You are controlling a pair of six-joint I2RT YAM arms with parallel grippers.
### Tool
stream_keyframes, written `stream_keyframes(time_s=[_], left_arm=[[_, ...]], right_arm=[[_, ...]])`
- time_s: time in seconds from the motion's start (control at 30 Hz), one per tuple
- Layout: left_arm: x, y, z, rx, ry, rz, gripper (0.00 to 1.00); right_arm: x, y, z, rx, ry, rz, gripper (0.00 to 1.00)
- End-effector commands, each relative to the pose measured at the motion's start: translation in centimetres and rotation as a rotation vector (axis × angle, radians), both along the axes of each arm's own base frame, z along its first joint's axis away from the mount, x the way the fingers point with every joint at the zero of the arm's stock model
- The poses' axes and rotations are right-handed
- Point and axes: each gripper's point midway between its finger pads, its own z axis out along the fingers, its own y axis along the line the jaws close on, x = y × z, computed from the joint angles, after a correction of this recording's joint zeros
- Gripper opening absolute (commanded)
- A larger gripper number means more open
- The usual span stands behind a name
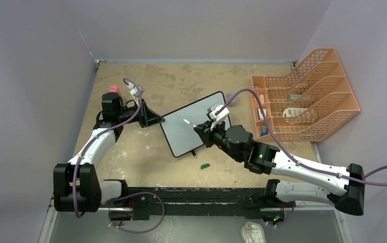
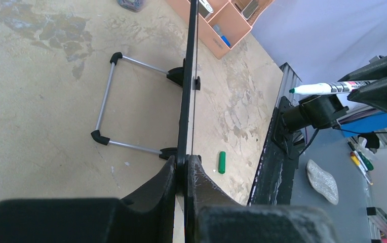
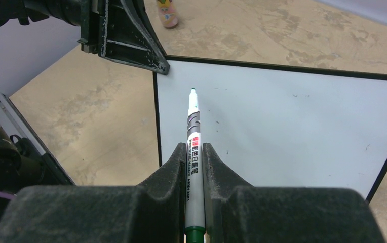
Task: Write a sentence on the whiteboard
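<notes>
board: small white rectangular black-framed whiteboard (image 1: 181,134) mid-table, blank | left gripper (image 2: 186,167): clamped on its left corner | right gripper (image 3: 195,157): closed around white green-tipped marker (image 3: 193,121), tip over board's left part | risk: pen pressure may pivot the board about its single-corner hold, skewing strokes

Top external: fixed high, behind the arm bases, tilted down and forward. It sits far enough back to take in the whole surface (image 1: 181,81), with the bases along the bottom edge.

Left wrist: very near, sighting out past the left jaws, edge-on along the whiteboard (image 2: 187,101) frame. Faces the right arm's side and the orange file tray (image 2: 222,25).

Right wrist: very near, sighting along the marker (image 3: 194,136) between the right jaws, down onto the whiteboard face. Faces the left arm.

Overlap: whiteboard and marker in all three. Green cap (image 1: 205,165) and orange file tray in top and left wrist only. Left jaws at the whiteboard corner in top and right wrist.
</notes>
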Motion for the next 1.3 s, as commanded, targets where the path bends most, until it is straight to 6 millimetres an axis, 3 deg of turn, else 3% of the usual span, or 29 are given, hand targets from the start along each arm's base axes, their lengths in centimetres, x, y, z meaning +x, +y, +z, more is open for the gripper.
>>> stream_keyframes(time_s=[0.0,0.43,1.27], left_arm=[[1.1,0.5,1.6,0.037,-0.091,0.032,0.01],[1.1,0.6,1.9,0.051,-0.110,0.039,0.00],[1.2,0.6,2.1,0.068,-0.126,0.046,0.00]], right_arm=[[0.3,0.1,2.8,0.077,-0.008,-0.061,0.00],[-0.9,1.6,1.9,0.060,0.012,-0.092,0.00],[0.1,5.8,-0.1,-0.012,0.043,-0.209,0.00]])
